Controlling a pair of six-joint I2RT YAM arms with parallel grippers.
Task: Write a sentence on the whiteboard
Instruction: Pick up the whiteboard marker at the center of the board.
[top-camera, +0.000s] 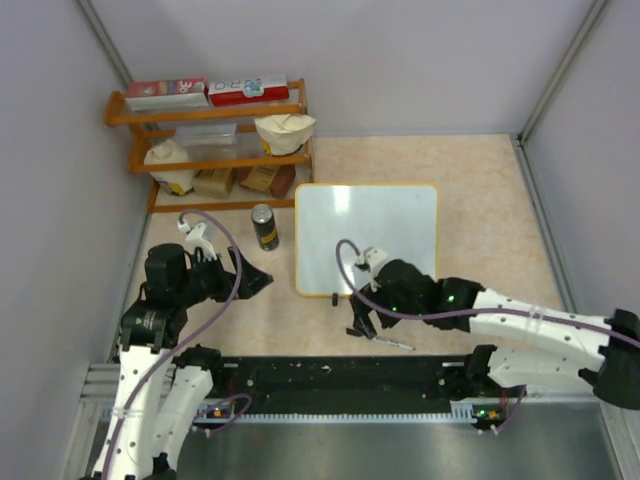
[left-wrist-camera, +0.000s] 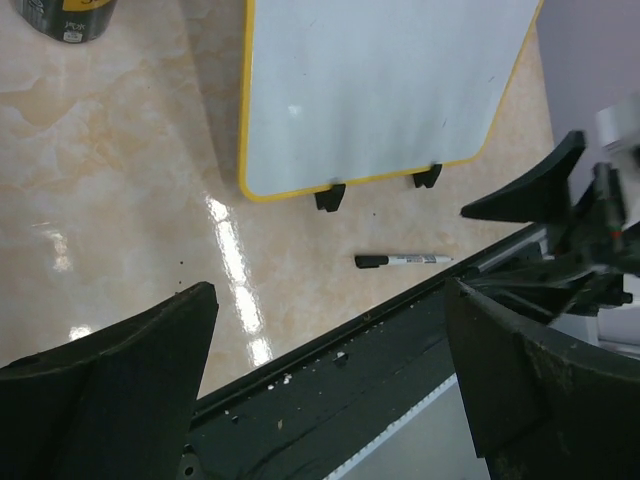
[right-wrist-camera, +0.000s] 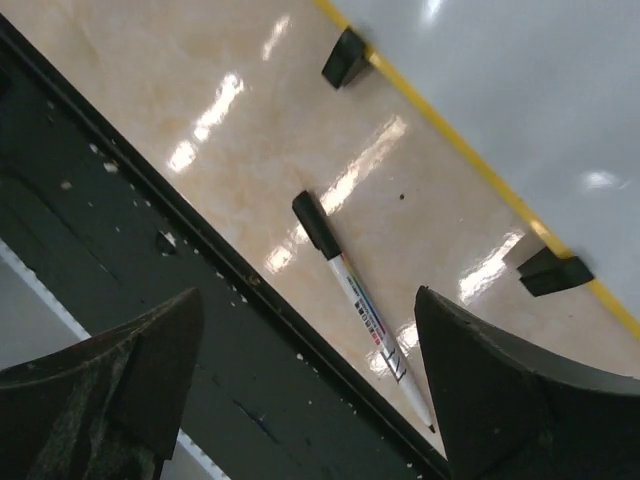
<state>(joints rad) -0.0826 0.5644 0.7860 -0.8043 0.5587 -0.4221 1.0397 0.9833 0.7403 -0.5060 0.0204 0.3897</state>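
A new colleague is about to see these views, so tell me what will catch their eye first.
The big white whiteboard with its yellow frame lies in the middle of the table, with no writing visible on it. Just in front of its near edge a capped marker lies on the table, with the right gripper poised above it, jaws open.

White left arm (top-camera: 132, 400), white right arm (top-camera: 530, 328), black joints (top-camera: 165, 270), dusty black wedge-shaped jaws, looping purple cables (top-camera: 340, 252), green lights (top-camera: 452, 297) at four o'clock

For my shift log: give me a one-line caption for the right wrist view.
Open jaws of the right gripper hover over a black-capped marker lying beside the blank whiteboard.
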